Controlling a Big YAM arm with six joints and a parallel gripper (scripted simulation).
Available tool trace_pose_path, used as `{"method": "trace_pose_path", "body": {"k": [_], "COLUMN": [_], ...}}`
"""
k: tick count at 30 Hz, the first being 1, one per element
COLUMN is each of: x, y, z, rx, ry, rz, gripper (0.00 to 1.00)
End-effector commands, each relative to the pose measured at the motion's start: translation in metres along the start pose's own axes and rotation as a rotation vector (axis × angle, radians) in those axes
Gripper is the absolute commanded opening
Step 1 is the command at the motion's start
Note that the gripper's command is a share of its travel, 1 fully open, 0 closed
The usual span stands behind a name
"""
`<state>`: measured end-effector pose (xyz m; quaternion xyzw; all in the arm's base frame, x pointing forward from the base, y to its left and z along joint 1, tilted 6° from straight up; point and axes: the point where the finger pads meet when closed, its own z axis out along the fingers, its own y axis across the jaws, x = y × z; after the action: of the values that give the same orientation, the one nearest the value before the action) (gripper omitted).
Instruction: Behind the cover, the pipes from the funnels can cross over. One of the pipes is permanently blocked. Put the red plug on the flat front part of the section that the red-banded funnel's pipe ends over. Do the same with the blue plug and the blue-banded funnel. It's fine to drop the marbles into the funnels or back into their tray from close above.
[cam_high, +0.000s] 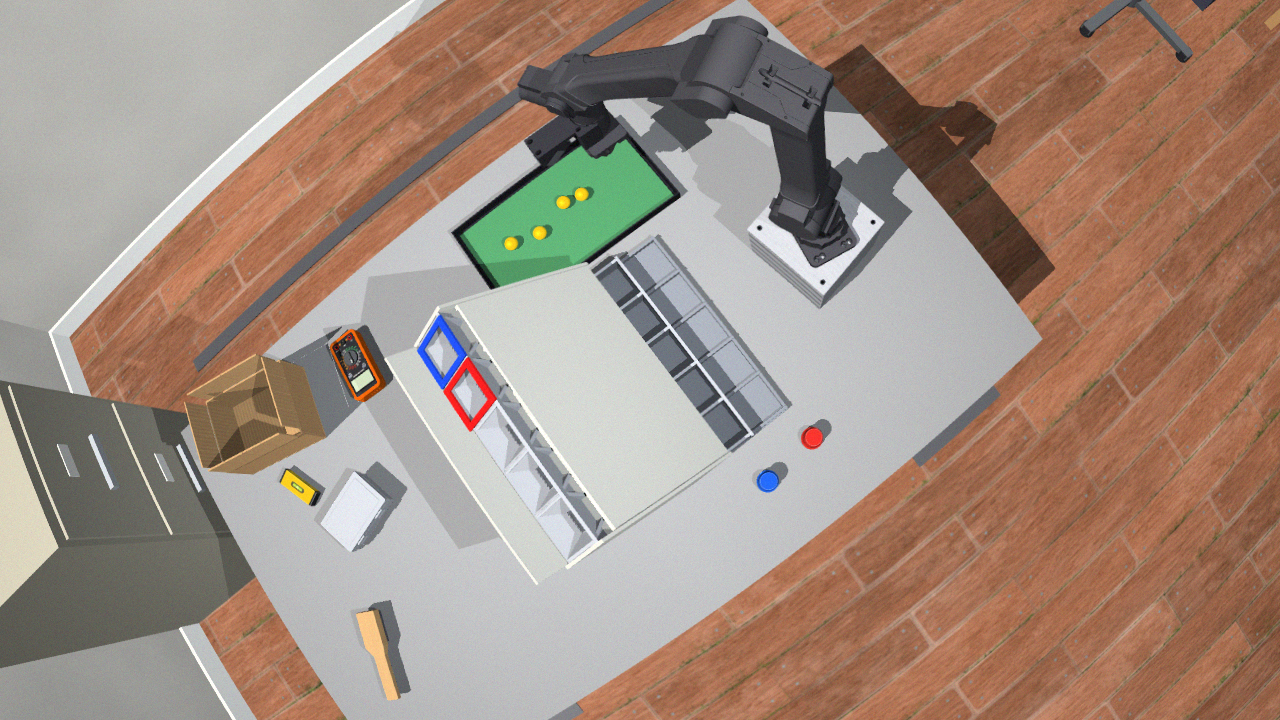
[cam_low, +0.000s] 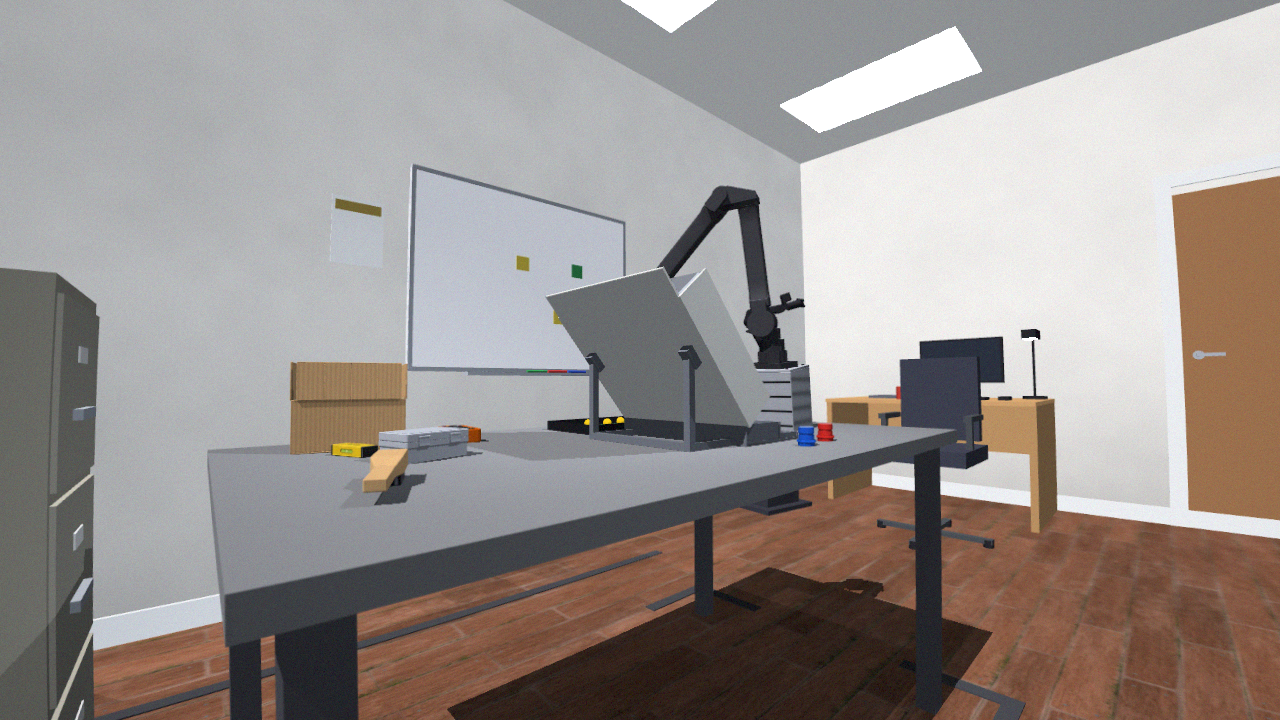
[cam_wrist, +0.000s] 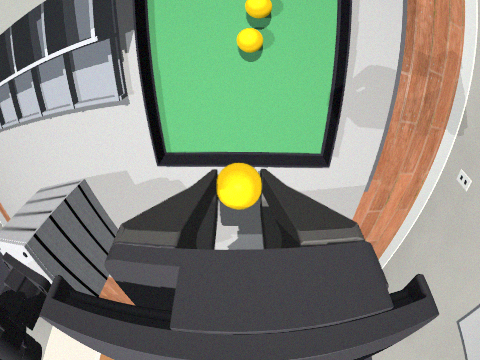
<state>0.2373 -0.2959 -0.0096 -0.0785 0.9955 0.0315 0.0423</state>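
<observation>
My gripper (cam_wrist: 239, 178) is shut on a yellow marble (cam_wrist: 239, 185) and holds it above the near rim of the green marble tray (cam_high: 567, 210); in the overhead view the gripper (cam_high: 572, 138) hangs over the tray's far end. Several more yellow marbles (cam_high: 563, 202) lie in the tray. The blue-banded funnel (cam_high: 441, 350) and the red-banded funnel (cam_high: 469, 394) sit at the top of the sloped cover (cam_high: 581, 394). The row of grey sections (cam_high: 689, 344) lies below the cover. The red plug (cam_high: 811, 437) and blue plug (cam_high: 767, 480) stand on the table beside the row's end.
Three plain grey funnels (cam_high: 528, 479) continue the funnel row. A multimeter (cam_high: 358, 363), cardboard box (cam_high: 253, 412), small yellow level (cam_high: 298, 484), grey case (cam_high: 355, 510) and wooden block (cam_high: 379, 651) lie on the table's left side. The arm's base (cam_high: 816, 243) stands beside the sections.
</observation>
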Motion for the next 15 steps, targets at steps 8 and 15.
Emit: {"method": "trace_pose_path", "body": {"k": [8,15], "x": [-0.0106,-0.0115], "y": [-0.0246,-0.0271], "z": [-0.0214,-0.0229], "rx": [0.049,0.036], "ry": [-0.031,-0.023], "rz": [-0.011,-0.009], "gripper": [0.00,0.00]}}
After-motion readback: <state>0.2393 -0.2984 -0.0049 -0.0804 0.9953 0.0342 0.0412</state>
